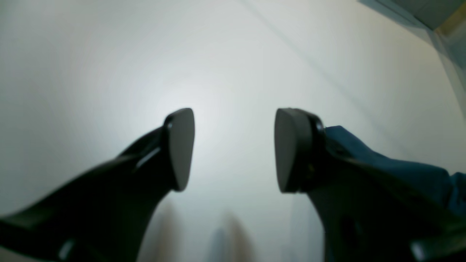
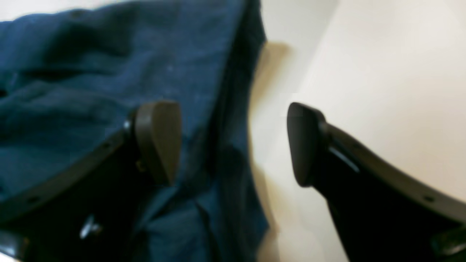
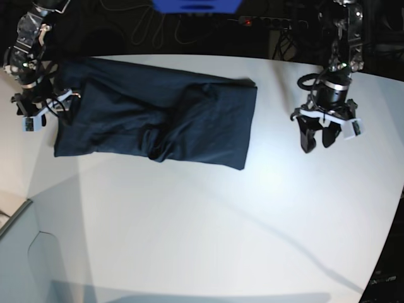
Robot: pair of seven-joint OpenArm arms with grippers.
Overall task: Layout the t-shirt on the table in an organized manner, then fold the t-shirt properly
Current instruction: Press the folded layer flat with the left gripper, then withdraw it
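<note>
Shirt: lay spread and rumpled along the far left of the counter, its left end hidden behind the right tool.
Left tool: released, jaws apart over bare counter, nothing between them.
Right tool: jaws wide apart at the shirt's edge, one finger over cloth, gripping nothing.
Blur: both wrist views soft.
Writing: none readable.
</note>
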